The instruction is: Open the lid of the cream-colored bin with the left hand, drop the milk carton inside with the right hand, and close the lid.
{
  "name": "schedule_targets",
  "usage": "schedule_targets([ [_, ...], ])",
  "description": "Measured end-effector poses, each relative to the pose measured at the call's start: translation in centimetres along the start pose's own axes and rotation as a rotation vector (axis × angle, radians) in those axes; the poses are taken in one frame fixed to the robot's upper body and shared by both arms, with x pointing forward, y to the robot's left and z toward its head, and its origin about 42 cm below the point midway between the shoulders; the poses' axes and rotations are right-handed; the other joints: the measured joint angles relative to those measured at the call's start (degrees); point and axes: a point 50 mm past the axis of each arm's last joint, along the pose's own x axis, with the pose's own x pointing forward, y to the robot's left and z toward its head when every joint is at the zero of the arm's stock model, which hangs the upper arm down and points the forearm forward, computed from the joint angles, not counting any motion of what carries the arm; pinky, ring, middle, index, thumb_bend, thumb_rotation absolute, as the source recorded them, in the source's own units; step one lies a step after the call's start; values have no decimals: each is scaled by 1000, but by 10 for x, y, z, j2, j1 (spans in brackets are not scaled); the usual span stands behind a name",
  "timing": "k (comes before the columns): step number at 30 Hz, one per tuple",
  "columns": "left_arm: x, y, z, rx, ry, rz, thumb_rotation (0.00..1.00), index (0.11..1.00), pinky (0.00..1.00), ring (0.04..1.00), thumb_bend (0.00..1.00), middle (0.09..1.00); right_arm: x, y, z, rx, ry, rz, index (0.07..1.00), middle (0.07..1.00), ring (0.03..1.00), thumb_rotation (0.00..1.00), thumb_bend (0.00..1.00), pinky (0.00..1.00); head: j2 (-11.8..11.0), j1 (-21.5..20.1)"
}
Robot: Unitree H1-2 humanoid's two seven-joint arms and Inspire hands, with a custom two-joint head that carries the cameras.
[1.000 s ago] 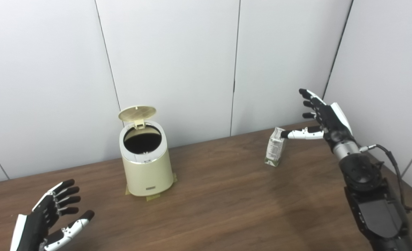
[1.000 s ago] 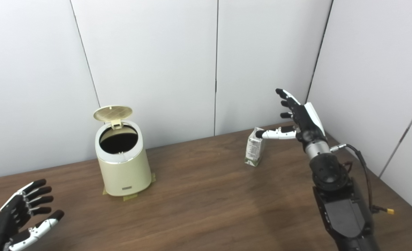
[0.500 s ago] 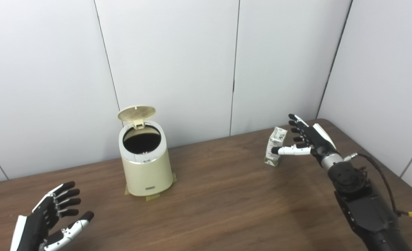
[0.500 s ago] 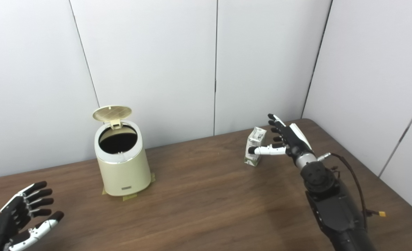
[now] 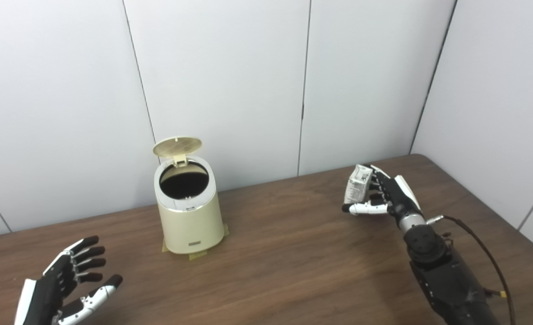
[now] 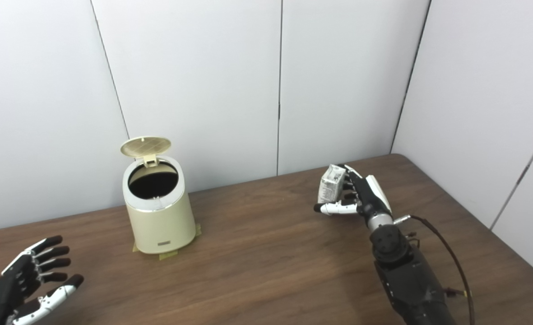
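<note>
The cream-colored bin (image 5: 188, 221) stands on the brown table (image 5: 289, 266) at the back left, its round lid (image 5: 177, 146) tipped up and the dark inside showing. The milk carton (image 5: 355, 184) stands upright at the back right. My right hand (image 5: 386, 198) is at the carton, with its fingers (image 5: 377, 185) behind and beside it and the thumb stretched across the front of its base. The hand is still spread, not clamped on it. My left hand (image 5: 65, 284) is open and empty, low at the near left, well apart from the bin.
Strips of tape (image 5: 197, 256) hold the bin's base to the table. White wall panels stand close behind the table and along its right side. A thin cable (image 5: 483, 246) runs along my right forearm.
My right hand has come down from above the carton to table height and now reaches around it. The carton, the bin and my left hand have stayed where they were.
</note>
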Motion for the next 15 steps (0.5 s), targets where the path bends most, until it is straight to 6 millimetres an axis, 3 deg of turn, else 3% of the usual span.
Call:
schedule_targets([
  [15,0,0,0,1,-7,-3,0,782,599,684,650,738,-1,22,4,56,1,-86,790,775,723,198,828,641,5,3],
])
